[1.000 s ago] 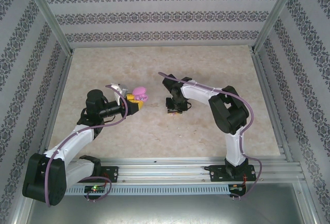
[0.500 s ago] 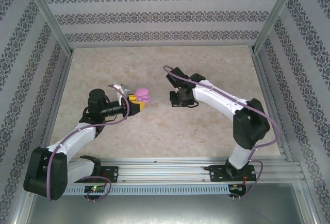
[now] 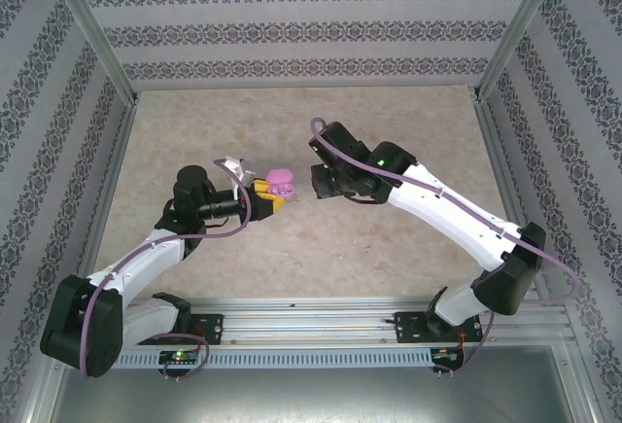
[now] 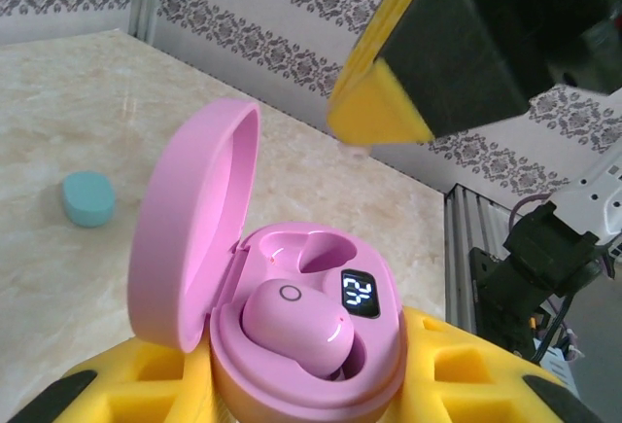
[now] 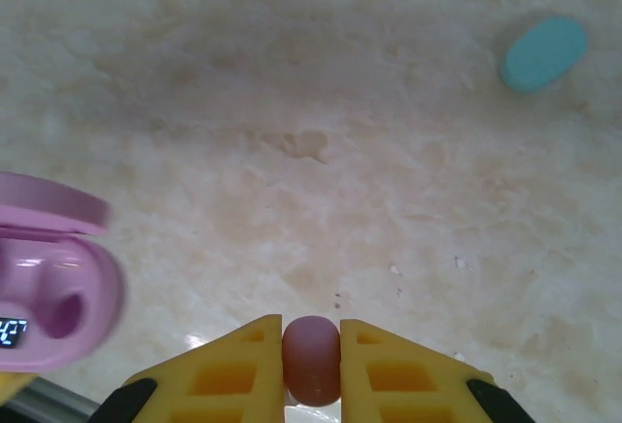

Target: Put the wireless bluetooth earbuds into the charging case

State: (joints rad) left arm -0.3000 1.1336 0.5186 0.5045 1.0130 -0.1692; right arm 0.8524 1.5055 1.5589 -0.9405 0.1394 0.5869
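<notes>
As it is viewed from the near edge, left gripper (image 3: 271,196): closed to a narrow gap on the pink charging case (image 4: 292,355), which is clamped at its base between yellow fingers (image 4: 457,370) and lifted off the table (image 3: 292,122).
pink charging case: held with its lid swung open on the hinge, at the left in the left wrist view; a lit display is shown on the inner face.
seated earbud (image 4: 292,321): a pink earbud is lodged in the nearer socket of the case; the farther socket (image 4: 316,248) is unfilled.
right gripper (image 3: 322,182): closed almost fully, with a second pink earbud pinched between its yellow fingertips; it is held just beside the open case, a small gap being left between them.
held earbud (image 5: 311,357): gripped at its sides above the table, outside the case.
light-blue oval (image 5: 544,52): laid on the table, well apart from the case and both grippers; whether it is an earbud or a case cannot be told.
walls (image 3: 292,34): papered in patterned stripes, set around the marbled beige table.
</notes>
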